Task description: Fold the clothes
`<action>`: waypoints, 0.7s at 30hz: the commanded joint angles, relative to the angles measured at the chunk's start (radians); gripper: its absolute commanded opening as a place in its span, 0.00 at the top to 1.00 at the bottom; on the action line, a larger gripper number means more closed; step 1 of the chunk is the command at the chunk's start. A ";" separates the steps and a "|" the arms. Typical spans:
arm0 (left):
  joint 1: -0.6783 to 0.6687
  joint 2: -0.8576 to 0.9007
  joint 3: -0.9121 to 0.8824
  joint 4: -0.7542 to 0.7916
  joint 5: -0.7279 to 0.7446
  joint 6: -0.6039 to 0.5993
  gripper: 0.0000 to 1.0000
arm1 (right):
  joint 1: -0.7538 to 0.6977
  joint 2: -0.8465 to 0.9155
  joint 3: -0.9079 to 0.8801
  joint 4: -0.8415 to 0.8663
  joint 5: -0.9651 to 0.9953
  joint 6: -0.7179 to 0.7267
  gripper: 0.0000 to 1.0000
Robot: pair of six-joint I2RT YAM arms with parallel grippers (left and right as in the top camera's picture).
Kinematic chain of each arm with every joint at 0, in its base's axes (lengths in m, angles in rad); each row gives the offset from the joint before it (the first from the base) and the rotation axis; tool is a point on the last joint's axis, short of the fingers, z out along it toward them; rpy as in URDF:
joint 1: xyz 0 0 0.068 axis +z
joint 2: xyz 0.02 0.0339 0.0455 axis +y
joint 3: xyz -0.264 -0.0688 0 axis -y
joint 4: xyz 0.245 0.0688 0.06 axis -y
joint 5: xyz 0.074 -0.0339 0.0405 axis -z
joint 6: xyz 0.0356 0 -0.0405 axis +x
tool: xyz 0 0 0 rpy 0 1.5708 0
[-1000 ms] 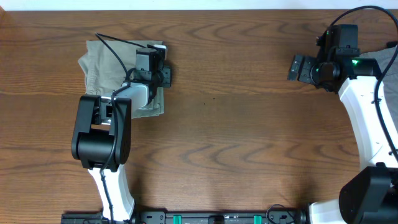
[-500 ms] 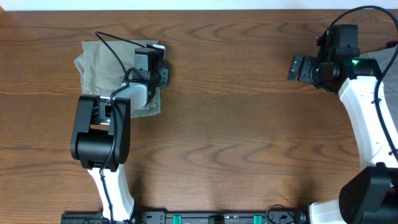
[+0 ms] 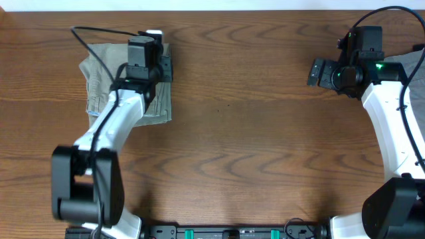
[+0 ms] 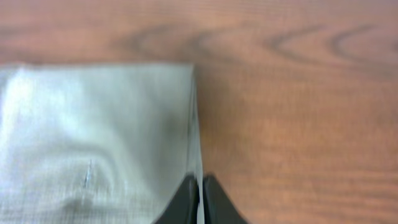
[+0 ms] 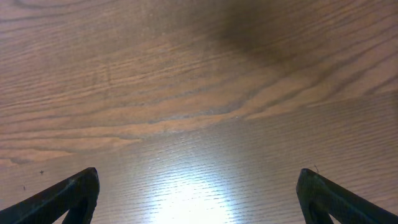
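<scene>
While the left arm (image 3: 118, 107) hides part of the shorts (image 3: 99, 70) | left gripper (image 4: 199, 190) is shut, empty, above them | right gripper (image 5: 199, 193) spread wide

Brown wood-grain table (image 3: 265, 146) catches bright light glare.

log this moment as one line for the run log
left gripper: shut, empty, above shorts | right gripper: open, empty, over table | shorts: compact folded bundle
</scene>
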 commanded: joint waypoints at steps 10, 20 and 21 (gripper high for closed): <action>0.003 0.071 -0.051 -0.287 0.085 -0.136 0.93 | 0.000 0.002 0.002 -0.001 0.008 -0.009 0.01; 0.003 0.082 -0.058 -0.293 0.133 -0.156 0.93 | 0.000 0.002 0.002 -0.001 0.008 -0.009 0.01; 0.003 0.083 -0.060 -0.293 0.133 -0.156 0.92 | 0.000 0.002 0.002 -0.001 0.008 -0.009 0.01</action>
